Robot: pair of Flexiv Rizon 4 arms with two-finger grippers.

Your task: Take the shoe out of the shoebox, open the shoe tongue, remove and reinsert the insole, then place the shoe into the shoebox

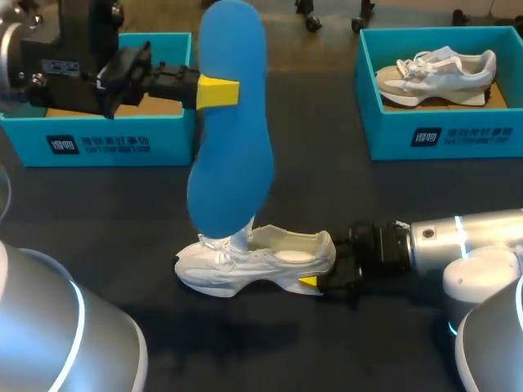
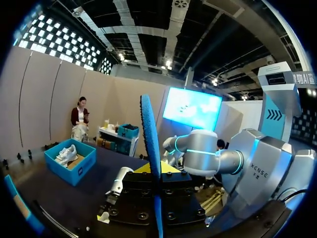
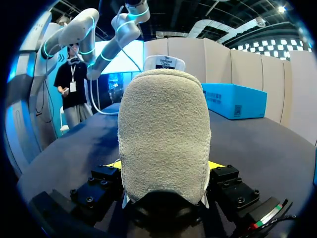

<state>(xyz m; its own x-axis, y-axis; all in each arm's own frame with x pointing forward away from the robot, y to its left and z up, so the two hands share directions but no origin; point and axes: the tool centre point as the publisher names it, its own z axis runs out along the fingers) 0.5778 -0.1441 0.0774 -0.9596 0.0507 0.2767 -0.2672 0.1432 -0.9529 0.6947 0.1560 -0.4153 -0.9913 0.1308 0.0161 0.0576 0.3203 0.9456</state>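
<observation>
A white shoe (image 1: 253, 263) lies on its sole on the dark table, toe to the left. My right gripper (image 1: 319, 282) is at its heel. In the right wrist view the beige heel (image 3: 163, 134) fills the space between the fingers, both touching it. My left gripper (image 1: 217, 92) is shut on a blue insole (image 1: 233, 131) and holds it upright above the table. The insole's lower end hangs over the shoe's laces and tongue. From the left wrist the insole (image 2: 150, 134) shows edge-on, rising from between the left gripper's (image 2: 157, 169) yellow tips.
An open teal shoebox (image 1: 122, 145) stands at the back left, partly hidden by my left arm. A second teal shoebox (image 1: 441, 135) at the back right holds another white shoe (image 1: 437, 75). Bare dark table lies between the boxes and in front of the shoe.
</observation>
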